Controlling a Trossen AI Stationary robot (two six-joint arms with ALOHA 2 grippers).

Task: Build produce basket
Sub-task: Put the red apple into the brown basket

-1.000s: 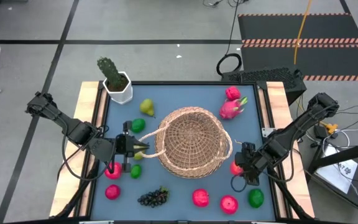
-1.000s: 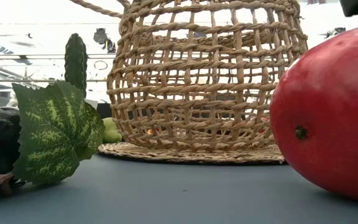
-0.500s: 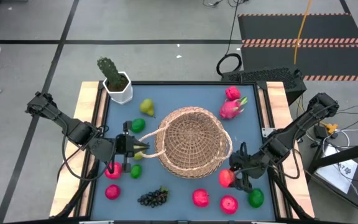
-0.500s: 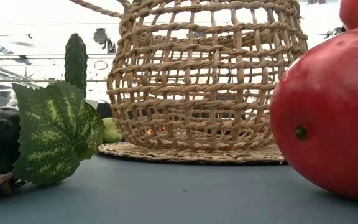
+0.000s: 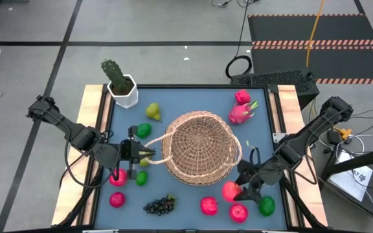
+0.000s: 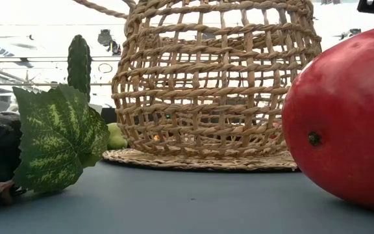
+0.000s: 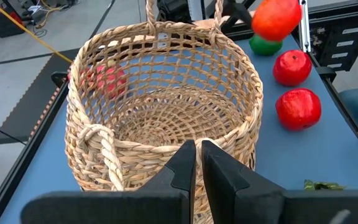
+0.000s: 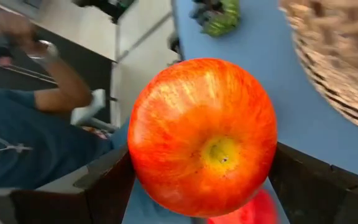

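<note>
Your right pincer [image 5: 236, 189] is clamped around a red apple [image 8: 202, 135], held up off the desk near its front right corner, just beside the basket [image 5: 199, 146]. Your left pincer [image 7: 197, 163] is pressed together on the basket's rope handle, steadying it at the middle of the desk. By the look of it the basket is empty, so nearly all the produce lies scattered around it, waiting to go in.
</note>
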